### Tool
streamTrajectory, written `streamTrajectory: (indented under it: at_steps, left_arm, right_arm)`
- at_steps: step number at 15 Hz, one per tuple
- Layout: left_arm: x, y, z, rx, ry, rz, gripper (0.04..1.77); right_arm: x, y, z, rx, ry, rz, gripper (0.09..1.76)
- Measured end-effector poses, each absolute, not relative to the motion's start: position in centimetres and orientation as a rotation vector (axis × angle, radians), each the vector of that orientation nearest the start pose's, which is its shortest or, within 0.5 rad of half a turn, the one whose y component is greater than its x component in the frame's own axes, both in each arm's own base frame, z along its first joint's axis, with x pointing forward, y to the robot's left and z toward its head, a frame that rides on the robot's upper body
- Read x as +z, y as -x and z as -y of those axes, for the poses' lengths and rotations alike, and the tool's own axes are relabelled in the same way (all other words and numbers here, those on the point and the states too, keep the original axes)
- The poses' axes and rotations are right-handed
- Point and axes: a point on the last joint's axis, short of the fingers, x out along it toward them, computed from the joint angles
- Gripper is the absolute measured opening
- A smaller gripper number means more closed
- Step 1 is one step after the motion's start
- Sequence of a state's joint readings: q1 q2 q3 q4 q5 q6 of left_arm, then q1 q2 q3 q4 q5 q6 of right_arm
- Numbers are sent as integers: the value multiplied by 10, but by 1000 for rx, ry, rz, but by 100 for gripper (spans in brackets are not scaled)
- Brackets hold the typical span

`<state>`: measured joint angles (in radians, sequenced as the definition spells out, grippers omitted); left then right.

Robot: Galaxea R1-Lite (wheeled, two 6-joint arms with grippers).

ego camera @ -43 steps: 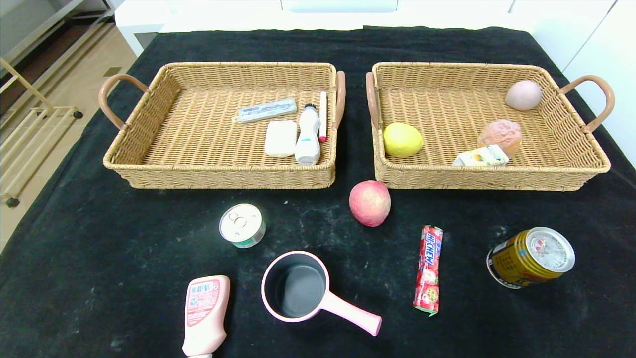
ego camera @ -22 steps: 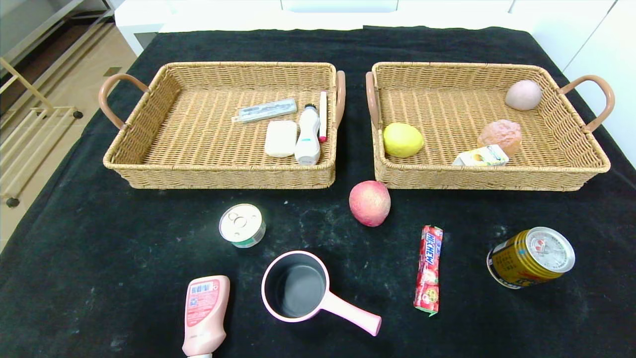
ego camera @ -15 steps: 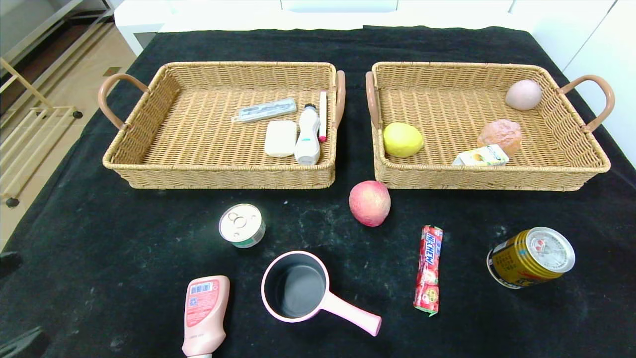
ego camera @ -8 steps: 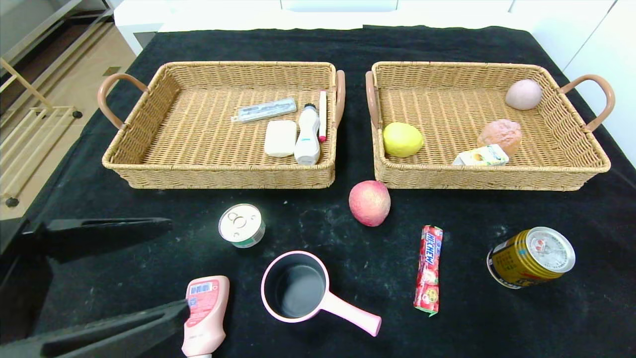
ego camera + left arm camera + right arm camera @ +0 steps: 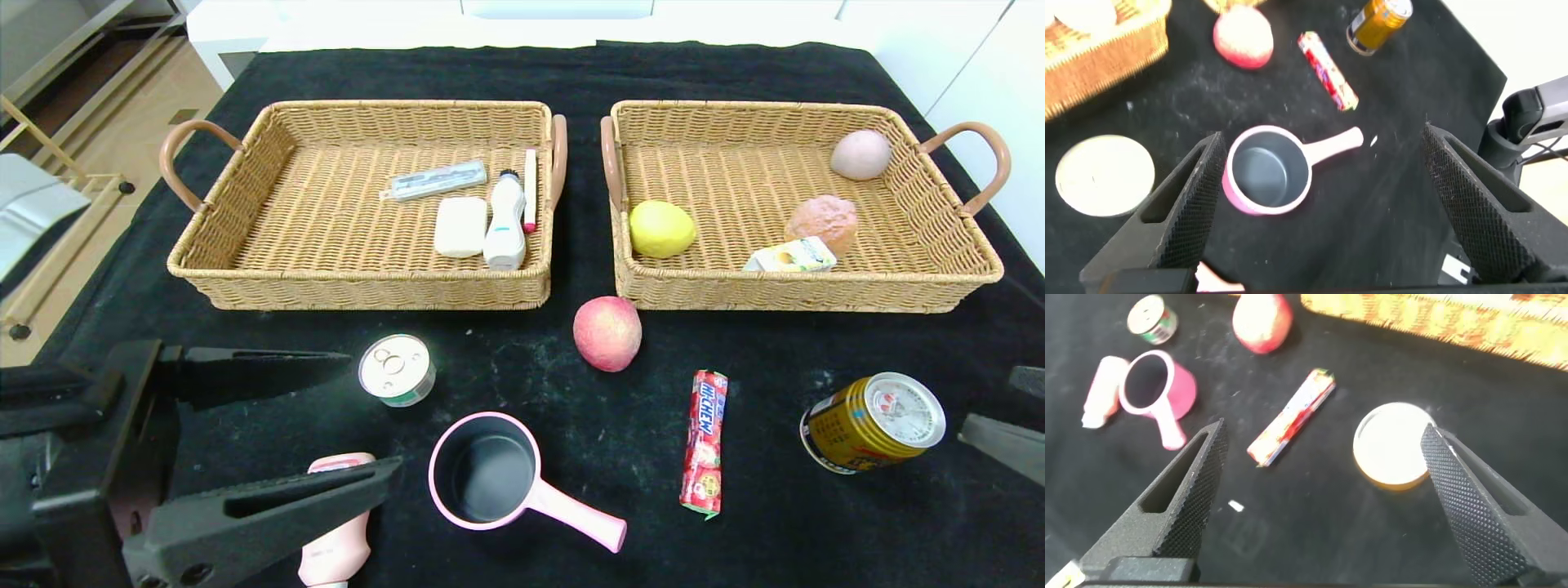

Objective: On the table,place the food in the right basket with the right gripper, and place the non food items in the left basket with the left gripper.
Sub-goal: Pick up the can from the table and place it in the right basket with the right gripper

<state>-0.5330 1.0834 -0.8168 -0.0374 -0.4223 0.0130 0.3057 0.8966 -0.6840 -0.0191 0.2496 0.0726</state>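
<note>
On the black table lie a peach (image 5: pixel 606 333), a Hi-Chew candy stick (image 5: pixel 704 441), a gold can (image 5: pixel 873 422), a small tin (image 5: pixel 397 370), a pink pot (image 5: pixel 490 469) and a pink bottle (image 5: pixel 335 547). My left gripper (image 5: pixel 371 416) is open and holds nothing. It hovers at the front left, over the bottle, between the tin and the pot (image 5: pixel 1266 170). My right gripper (image 5: pixel 985 402) is open at the right edge, just right of the gold can (image 5: pixel 1395 447), and is empty too.
The left basket (image 5: pixel 359 287) holds soap, a white bottle, a pen and a flat pack. The right basket (image 5: pixel 800 294) holds a lemon, a small carton and two roundish foods. The peach rests against the right basket's front corner.
My left gripper has moved further in from the lower left and now covers part of the pink bottle. The right gripper's fingers have appeared at the right edge. No object has moved.
</note>
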Motion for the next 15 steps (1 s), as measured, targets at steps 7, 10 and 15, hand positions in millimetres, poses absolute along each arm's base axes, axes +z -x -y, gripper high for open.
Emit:
streamTrajectory:
  at_steps: [7, 10, 15]
  left_arm:
    - [264, -119, 77, -929, -22, -241, 172]
    - [266, -115, 74, -904, -27, -228, 172]
    - [269, -113, 72, -835, -34, -204, 172]
  right_arm:
    - [254, -102, -39, 502, -13, -223, 171]
    - [257, -108, -38, 386, 1, -257, 171]
    - [268, -129, -43, 205, 88, -395, 171]
